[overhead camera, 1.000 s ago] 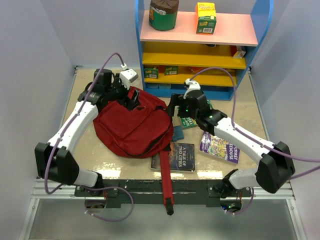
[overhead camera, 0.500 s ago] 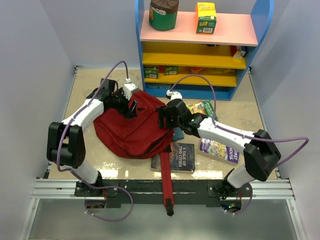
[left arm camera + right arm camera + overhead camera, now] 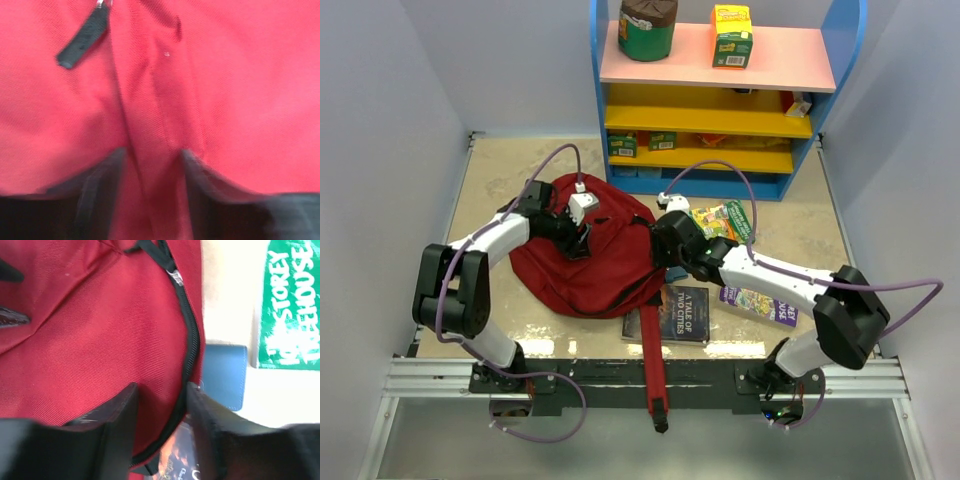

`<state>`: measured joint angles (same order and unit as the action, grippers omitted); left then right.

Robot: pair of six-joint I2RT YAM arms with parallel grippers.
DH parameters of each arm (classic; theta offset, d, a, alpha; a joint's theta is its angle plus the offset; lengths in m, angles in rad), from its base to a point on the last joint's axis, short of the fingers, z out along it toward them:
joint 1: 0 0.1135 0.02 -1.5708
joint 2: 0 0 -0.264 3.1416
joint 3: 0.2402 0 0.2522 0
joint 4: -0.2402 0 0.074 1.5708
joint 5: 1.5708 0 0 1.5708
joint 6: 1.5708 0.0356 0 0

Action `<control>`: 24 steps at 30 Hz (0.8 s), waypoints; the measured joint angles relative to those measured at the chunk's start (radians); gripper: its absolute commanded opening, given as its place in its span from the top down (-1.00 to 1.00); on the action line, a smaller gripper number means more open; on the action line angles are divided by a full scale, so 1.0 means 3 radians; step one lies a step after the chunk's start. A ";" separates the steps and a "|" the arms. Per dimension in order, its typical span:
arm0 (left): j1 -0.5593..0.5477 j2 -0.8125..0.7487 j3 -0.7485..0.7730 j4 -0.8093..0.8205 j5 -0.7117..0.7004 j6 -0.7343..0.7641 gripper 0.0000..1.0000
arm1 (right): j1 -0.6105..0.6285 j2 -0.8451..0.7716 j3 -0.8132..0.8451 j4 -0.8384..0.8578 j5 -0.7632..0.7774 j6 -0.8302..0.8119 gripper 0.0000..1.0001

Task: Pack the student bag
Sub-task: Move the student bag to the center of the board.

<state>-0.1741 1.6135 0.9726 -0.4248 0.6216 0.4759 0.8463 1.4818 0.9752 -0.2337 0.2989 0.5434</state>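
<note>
My left gripper is half-closed, with a ridge of red fabric from the student bag rising between its fingers; I cannot tell whether the pinch is firm. My right gripper is also partly closed, straddling the bag's edge, where the dark zipper runs away ahead of my fingertips; that grip is unclear too. The bag lies directly beneath both hands. The blue pencil case lies just right of my right fingers. I judge any opening pull must go across that zipper line.

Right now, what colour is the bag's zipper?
The zipper on the student bag is black, clearest in the right wrist view.
</note>
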 measured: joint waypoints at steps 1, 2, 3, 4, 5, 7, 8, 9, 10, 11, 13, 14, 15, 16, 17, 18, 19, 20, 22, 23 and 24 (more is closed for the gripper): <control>0.0000 -0.0005 -0.0013 -0.0006 0.0042 0.0019 0.39 | 0.0000 -0.0033 -0.0031 -0.0005 0.0017 0.0013 0.40; 0.0000 -0.0006 -0.0024 -0.0011 0.0103 0.0038 0.45 | 0.0000 -0.0074 -0.0066 -0.0010 0.0039 0.0023 0.46; 0.0000 -0.0013 -0.0041 -0.0006 0.0153 0.0052 0.49 | 0.0000 -0.0111 -0.0089 -0.0024 0.0067 0.0025 0.53; 0.0006 -0.0024 -0.0062 0.0008 0.0192 0.0058 0.57 | 0.0000 -0.0142 -0.0102 -0.0038 0.0088 0.0034 0.68; 0.0013 -0.0058 -0.0103 0.0018 0.0256 0.0075 0.60 | -0.0001 -0.0173 -0.0111 -0.0057 0.0106 0.0047 0.77; 0.0015 -0.0164 -0.0168 -0.0010 0.0338 0.0100 0.66 | 0.0000 -0.0212 -0.0111 -0.0080 0.0123 0.0052 1.00; 0.0011 -0.0237 -0.0191 -0.0051 0.0385 0.0121 0.68 | 0.0000 -0.0230 -0.0112 -0.0093 0.0151 0.0055 1.00; 0.0009 -0.0310 -0.0201 -0.0108 0.0445 0.0144 0.69 | 0.0003 -0.0245 -0.0116 -0.0104 0.0178 0.0052 1.00; 0.0009 -0.0370 -0.0201 -0.0182 0.0507 0.0184 0.70 | 0.0003 -0.0257 -0.0117 -0.0117 0.0195 0.0056 1.00; 0.0005 -0.0425 -0.0197 -0.0263 0.0581 0.0239 0.71 | 0.0003 -0.0263 -0.0117 -0.0122 0.0214 0.0053 1.00; -0.0020 -0.0472 -0.0153 -0.0505 0.0718 0.0403 0.65 | 0.0003 -0.0264 -0.0117 -0.0134 0.0266 0.0055 1.00; -0.0046 -0.0470 -0.0120 -0.0626 0.0772 0.0498 0.58 | 0.0003 -0.0264 -0.0117 -0.0149 0.0287 0.0055 1.00; -0.0083 -0.0467 -0.0090 -0.0748 0.0814 0.0593 0.43 | 0.0003 -0.0264 -0.0117 -0.0167 0.0319 0.0055 1.00; -0.0122 -0.0467 -0.0067 -0.0879 0.0852 0.0682 0.33 | 0.0001 -0.0264 -0.0117 -0.0184 0.0355 0.0053 1.00; -0.0161 -0.0467 -0.0046 -0.1010 0.0888 0.0767 0.19 | -0.0001 -0.0268 -0.0117 -0.0198 0.0384 0.0053 1.00; -0.0193 -0.0467 -0.0032 -0.1110 0.0913 0.0830 -0.15 | -0.0006 -0.0272 -0.0117 -0.0209 0.0413 0.0053 1.00; -0.0228 -0.0467 -0.0008 -0.1246 0.0930 0.0903 -0.29 | -0.0013 -0.0277 -0.0116 -0.0219 0.0451 0.0053 1.00; -0.0252 -0.0465 0.0031 -0.1376 0.0938 0.0987 -0.38 | -0.0019 -0.0284 -0.0116 -0.0235 0.0483 0.0052 1.00; -0.0257 -0.0456 0.0179 -0.1647 0.0931 0.1114 -0.53 | -0.0032 -0.0303 -0.0116 -0.0281 0.0546 0.0045 1.00; -0.0245 -0.0443 0.0296 -0.1762 0.0909 0.1161 -0.57 | -0.0037 -0.0313 -0.0116 -0.0306 0.0572 0.0043 1.00; -0.0226 -0.0430 0.0427 -0.1829 0.0881 0.1191 -0.63 | -0.0039 -0.0319 -0.0116 -0.0328 0.0601 0.0041 1.00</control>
<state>-0.2420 1.4845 1.1007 -0.9733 0.8860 0.8333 0.8345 1.3861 0.9405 -0.3321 0.4793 0.5556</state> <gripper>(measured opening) 0.748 0.018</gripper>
